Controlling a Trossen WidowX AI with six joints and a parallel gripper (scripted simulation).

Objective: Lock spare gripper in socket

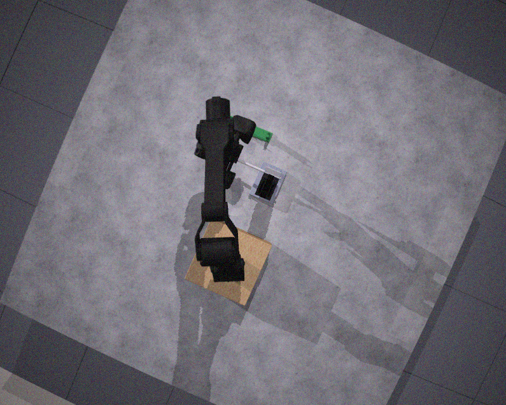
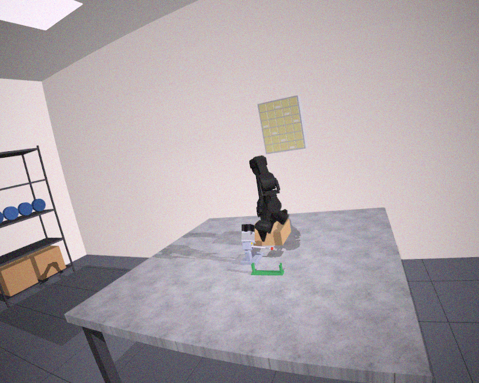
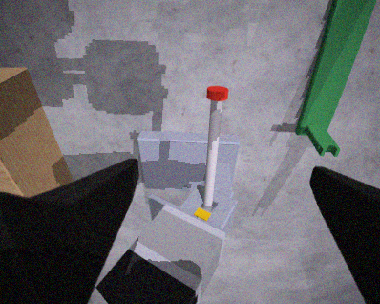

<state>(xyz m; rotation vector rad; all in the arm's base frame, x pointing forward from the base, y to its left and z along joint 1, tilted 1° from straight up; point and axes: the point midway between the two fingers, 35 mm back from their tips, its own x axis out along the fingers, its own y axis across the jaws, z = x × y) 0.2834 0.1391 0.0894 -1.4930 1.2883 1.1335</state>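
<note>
The pale blue mount [image 1: 282,172] [image 2: 248,245] [image 3: 152,147] stands on the table. The spare gripper [image 1: 267,186] [image 2: 247,235] [image 3: 180,234], a light grey body with black fingers, sits on top of the mount. The white lock pin [image 1: 253,166] [image 2: 261,247] [image 3: 212,158] has its tip at the mount's socket, beside a yellow mark [image 3: 202,213]. Most of its shaft and its red head stick out; how deep the tip goes is hidden. My gripper [image 3: 224,171] [image 1: 234,166] is wide open and empty, back from the pin, whose shaft and head show between the fingers in the wrist view.
A green cradle [image 1: 262,134] [image 2: 267,272] [image 3: 338,72] with upright ends stands empty near the mount, on the pin head's side. A wooden block [image 1: 255,250] [image 2: 287,230] [image 3: 16,119] stands under the arm's base end, left in the wrist view.
</note>
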